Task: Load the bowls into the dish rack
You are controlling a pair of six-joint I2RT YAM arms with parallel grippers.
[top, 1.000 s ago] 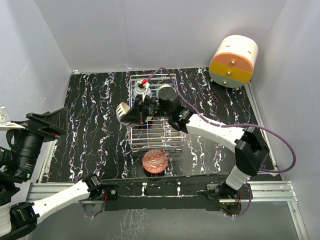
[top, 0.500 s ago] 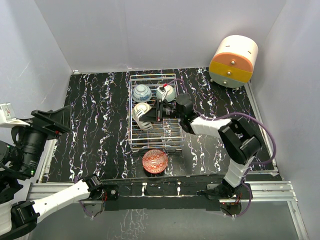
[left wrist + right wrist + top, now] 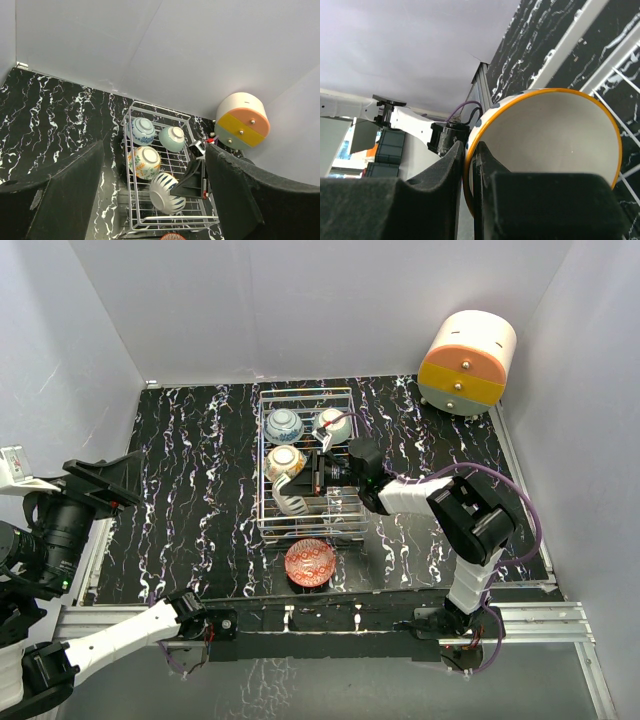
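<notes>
The right gripper (image 3: 470, 155) is clamped on the rim of the cream-tan bowl (image 3: 555, 140), one finger inside the orange lip and one outside. The bowl is tipped on its side in the near half of the dish rack (image 3: 262, 530); I cannot tell whether it rests on the wires. Just beyond it, the leafy bowl (image 3: 284, 461) sits upside down. At the rack's far end, the blue-white bowl (image 3: 284, 424) and the mint bowl (image 3: 333, 424) stand side by side, also upside down. The red patterned bowl (image 3: 309, 562) lies open side up on the counter (image 3: 190, 470), just in front of the rack. The left gripper (image 3: 118, 482) hangs well off to the left — fingers spread wide, holding nothing.
</notes>
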